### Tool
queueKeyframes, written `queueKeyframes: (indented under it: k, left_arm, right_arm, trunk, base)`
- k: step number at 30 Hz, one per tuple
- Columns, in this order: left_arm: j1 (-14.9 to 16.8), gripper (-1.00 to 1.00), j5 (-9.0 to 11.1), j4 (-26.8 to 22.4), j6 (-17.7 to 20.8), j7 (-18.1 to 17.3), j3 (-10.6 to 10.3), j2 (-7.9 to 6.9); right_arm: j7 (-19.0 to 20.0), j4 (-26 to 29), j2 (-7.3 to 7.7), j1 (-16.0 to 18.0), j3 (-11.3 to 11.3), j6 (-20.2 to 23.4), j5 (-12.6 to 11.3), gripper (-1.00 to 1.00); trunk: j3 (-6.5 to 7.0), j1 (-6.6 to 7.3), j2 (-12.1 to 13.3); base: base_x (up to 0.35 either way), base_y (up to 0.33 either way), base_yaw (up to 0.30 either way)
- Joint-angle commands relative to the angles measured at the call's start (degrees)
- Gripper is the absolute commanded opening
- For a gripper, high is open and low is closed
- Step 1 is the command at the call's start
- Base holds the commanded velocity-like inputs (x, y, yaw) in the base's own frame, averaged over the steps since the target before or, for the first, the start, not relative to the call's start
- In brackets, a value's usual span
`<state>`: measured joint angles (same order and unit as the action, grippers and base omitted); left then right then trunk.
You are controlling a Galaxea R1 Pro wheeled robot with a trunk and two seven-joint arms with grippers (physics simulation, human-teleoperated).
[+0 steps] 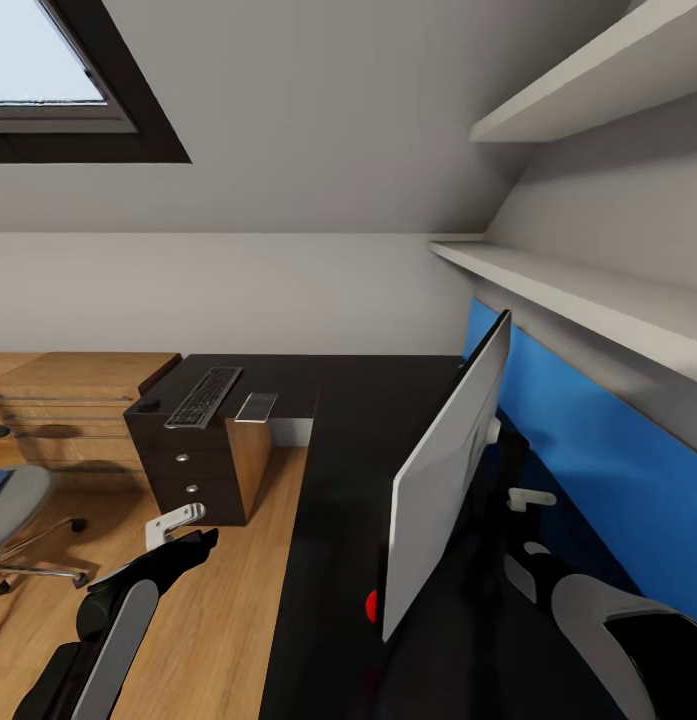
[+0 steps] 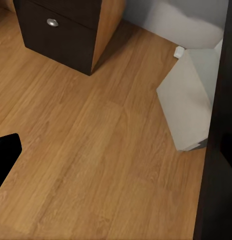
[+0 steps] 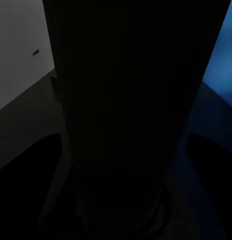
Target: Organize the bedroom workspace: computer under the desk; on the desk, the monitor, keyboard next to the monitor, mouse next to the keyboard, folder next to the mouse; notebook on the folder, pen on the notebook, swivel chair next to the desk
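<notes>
The monitor (image 1: 443,485) stands on the dark L-shaped desk (image 1: 338,420), seen nearly edge-on. My right gripper (image 1: 531,520) is behind it, and something dark looms close in the right wrist view; how the jaws stand is unclear. The keyboard (image 1: 203,397) lies on the far wing of the desk beside a flat grey pad (image 1: 256,407) and a small dark mouse-like thing (image 1: 148,405). The swivel chair (image 1: 18,510) is at the far left. My left gripper (image 1: 178,528) hangs open over the floor. A white computer case (image 2: 191,100) sits on the floor by the desk edge.
A dark drawer unit (image 1: 203,470) stands under the desk's far wing, also seen as the drawer unit (image 2: 66,30). A wooden dresser (image 1: 68,400) lines the back wall. White shelves (image 1: 588,290) overhang the blue wall panel (image 1: 608,460). Something red (image 1: 371,605) sits at the monitor's foot.
</notes>
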<state>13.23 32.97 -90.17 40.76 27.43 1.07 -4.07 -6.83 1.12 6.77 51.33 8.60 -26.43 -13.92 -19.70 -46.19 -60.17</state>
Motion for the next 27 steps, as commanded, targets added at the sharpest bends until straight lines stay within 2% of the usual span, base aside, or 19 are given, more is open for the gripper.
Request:
queueKeyframes:
  k: [1, 11, 23, 24, 27]
  left_arm:
    - [0.0, 1.00, 0.6, -0.1, 0.2, 0.5, 0.0, -0.02]
    - [0.0, 1.00, 0.6, -0.1, 0.2, 0.5, 0.0, 0.02]
    - [0.0, 1.00, 0.6, -0.1, 0.2, 0.5, 0.0, 0.02]
    - [0.0, 1.00, 0.6, -0.1, 0.2, 0.5, 0.0, 0.02]
    - [0.0, 1.00, 0.6, -0.1, 0.2, 0.5, 0.0, 0.02]
  right_arm:
    - [-1.2, -0.5, 0.05, 0.0, 3.4, -0.5, -2.2, -1.00]
    - [-1.1, -0.5, 0.00, 0.0, 3.4, -0.5, -2.3, -1.00]
    - [-1.3, -0.6, -0.07, 0.0, 3.4, -0.5, -2.2, -1.00]
    - [-1.3, -0.6, -0.07, 0.0, 3.4, -0.5, -2.2, 1.00]
    - [-1.3, -0.6, -0.07, 0.0, 3.4, -0.5, -2.2, 1.00]
  trunk:
    - [-0.08, -0.01, 0.0]
    - [0.05, -0.01, 0.0]
    - [0.06, -0.01, 0.0]
    - [0.06, -0.01, 0.0]
    - [0.06, -0.01, 0.0]
  base:
    - [0.000, 0.000, 0.000]
    - [0.000, 0.000, -0.152]
    - [0.000, 0.000, -0.014]
    - [0.000, 0.000, 0.000]
    - [0.000, 0.000, 0.000]
